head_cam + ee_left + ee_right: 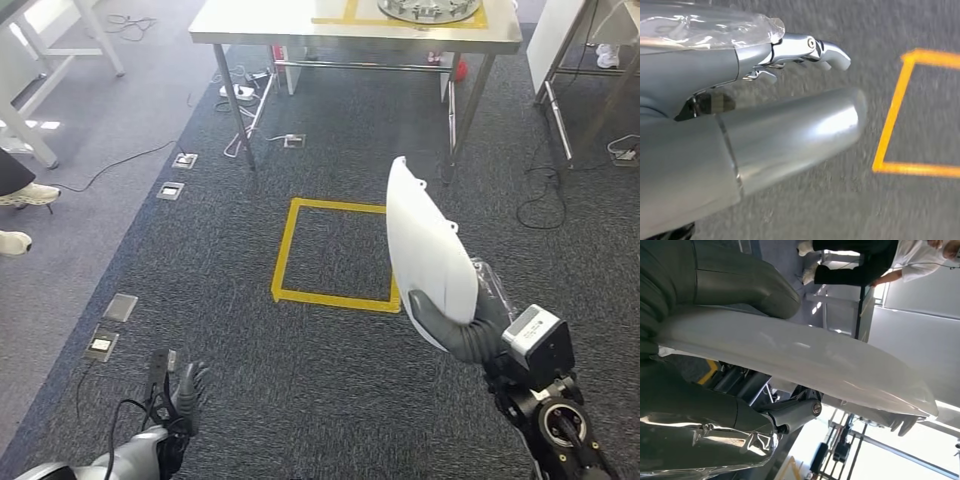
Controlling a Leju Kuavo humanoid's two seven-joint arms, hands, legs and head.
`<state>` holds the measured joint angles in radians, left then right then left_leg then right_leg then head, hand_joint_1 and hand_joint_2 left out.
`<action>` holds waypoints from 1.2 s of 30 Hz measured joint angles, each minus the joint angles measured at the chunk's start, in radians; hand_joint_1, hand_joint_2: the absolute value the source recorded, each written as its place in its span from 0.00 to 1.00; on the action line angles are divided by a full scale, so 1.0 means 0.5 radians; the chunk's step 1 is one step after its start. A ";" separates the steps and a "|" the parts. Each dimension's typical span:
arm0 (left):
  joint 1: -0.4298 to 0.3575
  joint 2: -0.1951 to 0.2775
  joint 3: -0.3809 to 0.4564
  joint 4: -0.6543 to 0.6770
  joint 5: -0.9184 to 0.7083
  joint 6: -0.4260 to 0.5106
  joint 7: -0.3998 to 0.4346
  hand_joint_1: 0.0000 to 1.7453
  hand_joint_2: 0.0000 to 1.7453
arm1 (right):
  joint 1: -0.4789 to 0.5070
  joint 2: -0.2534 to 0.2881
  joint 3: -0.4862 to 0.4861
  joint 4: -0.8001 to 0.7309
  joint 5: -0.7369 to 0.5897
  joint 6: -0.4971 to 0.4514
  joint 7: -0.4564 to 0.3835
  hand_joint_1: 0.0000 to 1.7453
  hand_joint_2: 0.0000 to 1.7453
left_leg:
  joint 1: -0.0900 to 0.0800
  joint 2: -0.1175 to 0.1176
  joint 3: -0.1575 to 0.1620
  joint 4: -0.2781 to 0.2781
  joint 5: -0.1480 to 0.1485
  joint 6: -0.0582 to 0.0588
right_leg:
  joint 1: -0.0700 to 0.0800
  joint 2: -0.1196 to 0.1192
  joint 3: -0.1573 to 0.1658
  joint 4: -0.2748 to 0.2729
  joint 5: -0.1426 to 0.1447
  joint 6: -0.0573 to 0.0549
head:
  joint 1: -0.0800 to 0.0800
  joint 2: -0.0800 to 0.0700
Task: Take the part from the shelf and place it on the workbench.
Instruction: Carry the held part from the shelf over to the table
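One white part [426, 245] stands upright, clamped in the right hand [460, 330], its lower edge hidden by the thumb. Left hand [189, 392] hangs with fingers apart, holding nothing; the counter [249, 25] is cut off.

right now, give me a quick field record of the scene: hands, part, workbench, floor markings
right hand: holds the white part from below, raised in front of the body
white part: curved white shell, held upright on edge, not yet on the workbench
left hand: low at the robot's side, holds nothing, fingers apart
workbench: ahead across the carpet, metal legs, a round grey fixture on its top
yellow tape square: on the carpet between robot and workbench
person's shoes: at the left edge of the head view
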<state>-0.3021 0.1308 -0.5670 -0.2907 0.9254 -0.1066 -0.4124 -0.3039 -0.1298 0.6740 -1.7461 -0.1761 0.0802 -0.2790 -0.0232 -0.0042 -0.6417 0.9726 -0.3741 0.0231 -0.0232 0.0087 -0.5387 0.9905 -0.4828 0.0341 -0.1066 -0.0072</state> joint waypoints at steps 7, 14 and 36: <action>0.009 -0.012 0.000 0.000 -0.001 0.003 0.002 0.00 0.00 | -0.009 -0.001 -0.006 -0.005 -0.002 -0.002 0.001 1.00 1.00 | 0.015 -0.015 0.067 -0.060 -0.002 -0.053 | 0.017 -0.014 0.075 -0.075 -0.005 -0.116 | 0.057 0.000; 0.013 -0.021 0.000 0.000 -0.001 0.003 0.002 0.00 0.00 | -0.008 -0.001 -0.012 -0.006 -0.002 -0.007 0.007 1.00 1.00 | 0.009 -0.015 0.066 -0.048 -0.016 -0.030 | 0.014 -0.016 0.093 -0.108 0.003 -0.052 | 0.083 0.000; 0.012 -0.029 -0.001 0.000 0.000 -0.014 0.002 0.00 0.00 | 0.028 -0.004 -0.014 -0.046 0.011 -0.020 0.027 1.00 1.00 | 0.094 -0.005 -0.058 0.341 -0.233 -0.122 | -0.002 0.004 0.026 -0.060 0.056 -0.036 | 0.082 0.000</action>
<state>-0.2960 0.1163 -0.5673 -0.2907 0.9255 -0.1135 -0.4115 -0.2902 -0.1316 0.6668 -1.7689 -0.1707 0.0701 -0.2652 0.0236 -0.0065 -0.6708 1.1429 -0.4908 -0.0379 -0.0244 0.0106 -0.5258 0.9603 -0.4549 0.0160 -0.0657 -0.0072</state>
